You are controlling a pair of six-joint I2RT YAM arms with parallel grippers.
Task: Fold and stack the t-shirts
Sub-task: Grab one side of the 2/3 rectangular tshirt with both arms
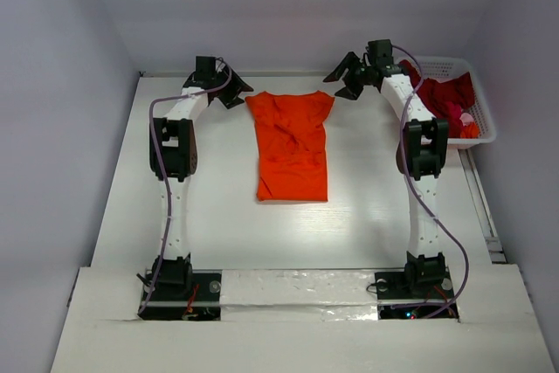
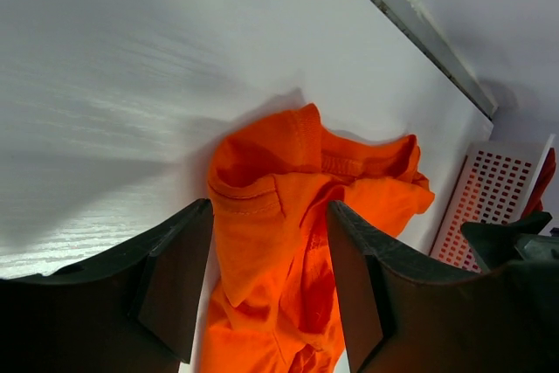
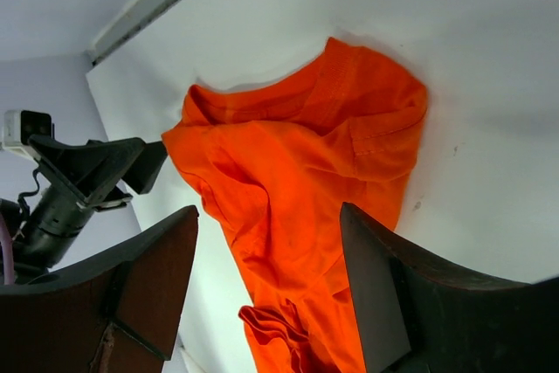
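While both arms reach out long from their bases at the near edge, the orange t-shirt (image 1: pixel 293 146) lies spread on the white table (image 1: pixel 218 224), between them and toward the far side. Its collar end points away and its hem is nearer; the cloth is creased across the chest.

Each arm runs straight up its own side of the table, then bends inward at the wrist toward the shirt's far corners. The left claw (image 1: pixel 236 93) sits just beside the left sleeve with its fingers apart and nothing between them. From its wrist camera, the bunched shoulder and collar show in the gap beyond the fingertips. The right claw (image 1: pixel 342 85) mirrors it at the right sleeve, spread a little wider and also holding nothing. Whether either one touches the cloth, I cannot tell.

Off in the far right corner stands the white lattice basket (image 1: pixel 483 133), with a dark red t-shirt (image 1: pixel 445 93) heaped inside and a bit of pink t-shirt (image 1: pixel 465 117) showing beside it.
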